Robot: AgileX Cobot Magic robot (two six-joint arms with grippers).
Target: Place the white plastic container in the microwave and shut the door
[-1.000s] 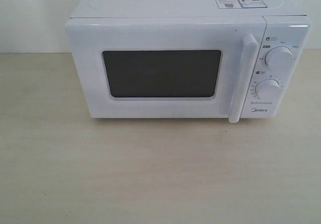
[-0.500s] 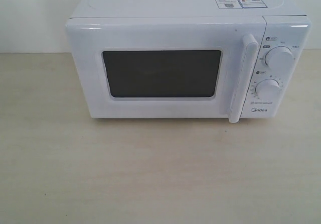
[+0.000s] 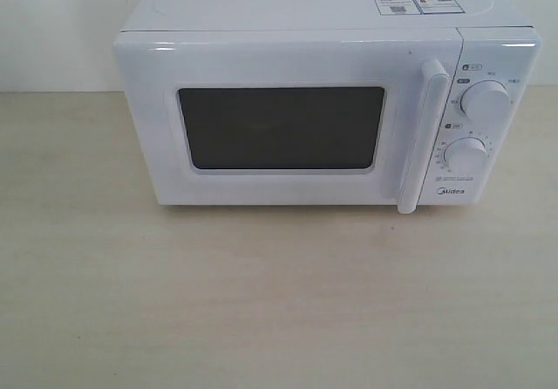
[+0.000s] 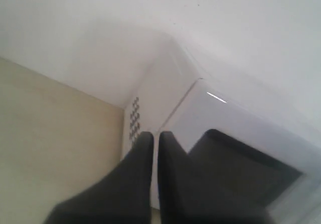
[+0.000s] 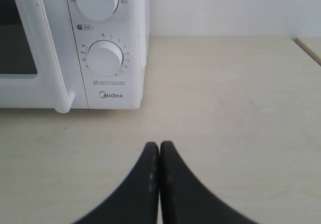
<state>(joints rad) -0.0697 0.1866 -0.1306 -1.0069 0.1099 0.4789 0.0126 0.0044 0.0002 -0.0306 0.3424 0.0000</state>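
The white Midea microwave [image 3: 305,101] stands on the pale wooden table [image 3: 261,302]. Its door [image 3: 279,127], with a dark window and a long vertical handle [image 3: 423,136], is closed flush. The white plastic container is not visible in any view. Neither arm shows in the exterior view. My left gripper [image 4: 155,136] is shut and empty, held off the microwave's [image 4: 170,98] left front corner. My right gripper [image 5: 159,146] is shut and empty above the table, in front of and to the right of the microwave's [image 5: 108,43] dial panel.
Two round dials [image 3: 485,101] sit on the right panel. A white wall [image 3: 52,23] stands behind the microwave. A table edge or seam [image 5: 308,48] appears at the far right in the right wrist view. Vent holes [image 4: 134,121] mark the microwave's left side.
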